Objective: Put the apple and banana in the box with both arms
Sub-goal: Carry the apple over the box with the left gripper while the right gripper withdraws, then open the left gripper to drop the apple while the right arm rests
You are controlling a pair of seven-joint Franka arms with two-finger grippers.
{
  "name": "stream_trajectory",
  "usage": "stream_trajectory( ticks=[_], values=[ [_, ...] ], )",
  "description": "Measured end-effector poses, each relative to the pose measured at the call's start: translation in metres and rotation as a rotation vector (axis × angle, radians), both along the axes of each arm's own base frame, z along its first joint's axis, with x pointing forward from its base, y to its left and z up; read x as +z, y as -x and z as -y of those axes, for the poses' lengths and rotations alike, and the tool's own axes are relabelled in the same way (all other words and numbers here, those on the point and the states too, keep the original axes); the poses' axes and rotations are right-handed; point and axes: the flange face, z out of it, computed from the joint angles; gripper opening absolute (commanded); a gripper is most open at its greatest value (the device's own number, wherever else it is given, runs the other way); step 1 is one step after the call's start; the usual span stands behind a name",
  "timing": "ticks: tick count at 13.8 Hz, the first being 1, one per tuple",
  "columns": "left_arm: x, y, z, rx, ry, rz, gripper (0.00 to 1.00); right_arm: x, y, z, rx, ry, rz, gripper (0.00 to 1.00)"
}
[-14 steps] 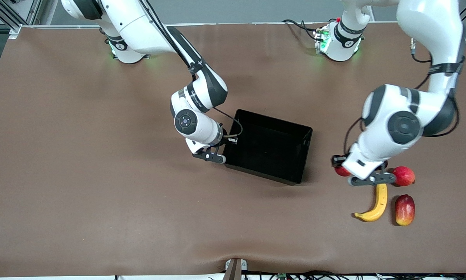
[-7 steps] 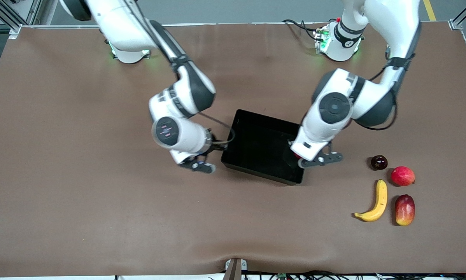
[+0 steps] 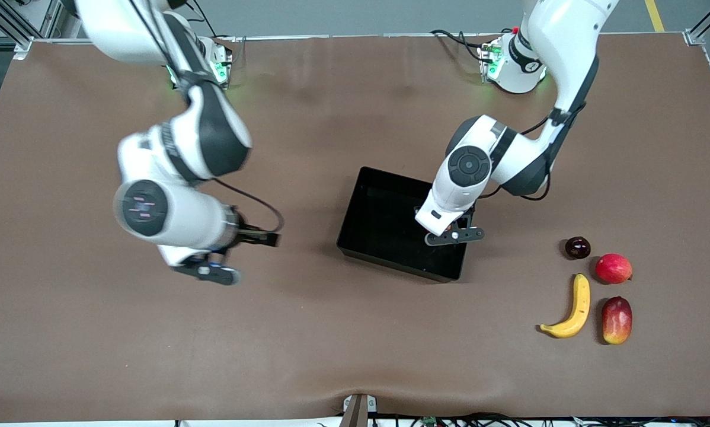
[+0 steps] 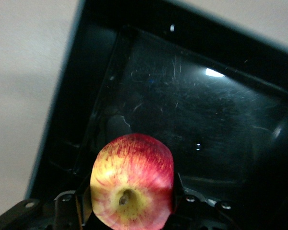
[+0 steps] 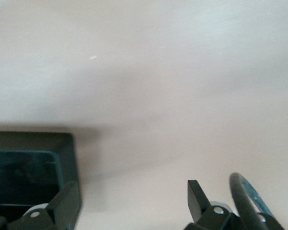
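The apple (image 4: 132,184), red with yellow streaks and a stem dimple, sits between the fingers of my left gripper (image 4: 132,197), which is shut on it. That left gripper (image 3: 453,235) hangs over the black box (image 3: 390,267), above the end toward the left arm. In the left wrist view the box's glossy floor (image 4: 197,105) lies bare under the apple. The yellow banana (image 3: 571,309) rests on the table toward the left arm's end, nearer to the front camera than the box. My right gripper (image 3: 208,271) is open over bare table toward the right arm's end, its fingers (image 5: 197,191) holding nothing.
Next to the banana lie a red-and-yellow mango-like fruit (image 3: 617,320), a smooth red round fruit (image 3: 613,268) and a small dark fruit (image 3: 577,247). A corner of the box (image 5: 29,172) shows in the right wrist view. Brown table surface surrounds the box.
The left arm carried the apple from the fruit group to above the box. The right gripper left the box's edge, opened and swung toward the right arm's end.
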Motion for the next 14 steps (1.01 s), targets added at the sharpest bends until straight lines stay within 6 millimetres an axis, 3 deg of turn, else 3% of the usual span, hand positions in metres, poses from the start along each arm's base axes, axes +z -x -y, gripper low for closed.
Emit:
stream_trajectory(
  ticks=[2, 4, 5, 6, 7, 9, 11, 14],
  values=[
    [-0.023, 0.005, 0.000, -0.010, -0.011, -0.022, 0.00, 0.036, -0.003, 0.039, 0.065, 0.068, 0.057, 1.00],
    [-0.039, 0.008, 0.000, -0.024, -0.027, -0.039, 0.19, 0.081, 0.008, 0.067, 0.124, 0.077, 0.087, 1.00],
    [-0.046, 0.009, 0.000, -0.024, -0.031, -0.049, 0.42, 0.103, 0.016, 0.083, 0.140, 0.068, 0.085, 1.00],
    [-0.052, 0.010, 0.000, -0.022, -0.034, -0.057, 0.82, 0.123, 0.023, 0.101, 0.144, 0.059, 0.084, 1.00],
    [-0.056, 0.010, -0.001, -0.019, -0.037, -0.063, 1.00, 0.140, 0.031, 0.119, 0.136, 0.050, 0.090, 1.00],
    [-0.060, 0.010, 0.000, -0.017, -0.035, -0.065, 1.00, 0.167, 0.046, 0.152, 0.109, 0.034, 0.107, 1.00],
    [-0.052, 0.003, 0.001, -0.013, -0.026, -0.047, 1.00, 0.180, 0.063, 0.184, 0.100, 0.018, 0.110, 1.00],
    [-0.012, -0.018, -0.004, 0.007, -0.015, 0.006, 1.00, 0.190, 0.091, 0.220, 0.083, 0.003, 0.100, 1.00]
  ],
)
